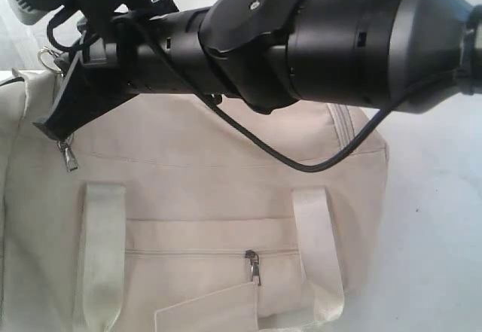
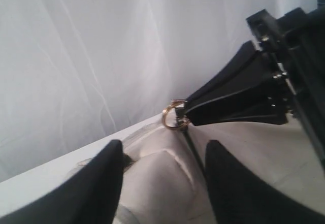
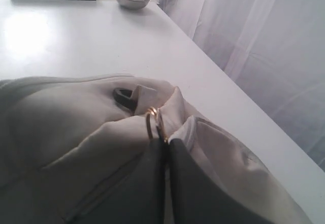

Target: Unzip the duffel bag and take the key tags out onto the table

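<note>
- Right wrist view: my right end effector (image 3: pixel 166 141) is pressed together, pinching a metal ring (image 3: pixel 152 123) at the end of the duffel bag (image 3: pixel 61 132), near its black eyelet (image 3: pixel 123 96).
- My left end effector (image 2: pixel 163 145) hangs spread just above the bag's fabric, gripping nothing.
- The bag lies on the counter (image 3: pixel 76 36). I see no key tags, so I judge they are inside.
- If that ring pulls the zip, I'd draw it straight along the seam, with the left pinning fabric behind it.
</note>
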Available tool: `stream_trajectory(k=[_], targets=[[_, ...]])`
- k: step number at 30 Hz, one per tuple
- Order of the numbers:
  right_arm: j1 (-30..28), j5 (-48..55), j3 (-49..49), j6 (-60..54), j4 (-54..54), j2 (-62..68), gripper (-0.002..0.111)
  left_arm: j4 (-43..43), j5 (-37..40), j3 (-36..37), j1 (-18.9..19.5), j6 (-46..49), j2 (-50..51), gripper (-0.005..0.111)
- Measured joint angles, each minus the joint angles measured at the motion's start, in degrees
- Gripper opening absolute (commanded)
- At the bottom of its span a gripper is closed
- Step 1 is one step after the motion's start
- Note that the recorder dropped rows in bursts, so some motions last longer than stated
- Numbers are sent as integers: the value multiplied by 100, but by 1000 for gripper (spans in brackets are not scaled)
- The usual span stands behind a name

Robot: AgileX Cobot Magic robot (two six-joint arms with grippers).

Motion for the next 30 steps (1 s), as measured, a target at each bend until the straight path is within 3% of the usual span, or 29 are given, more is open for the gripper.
stream_trajectory(k=[8,13,30], targets=[[0,0,0,0,0,0,0,0,-1067,0,0,0,0,64],[0,11,0,46,0,0,0,0,-1337,0,0,0,0,64],[0,-57,0,532,0,0,0,0,-633,615,0,-609,0,64]])
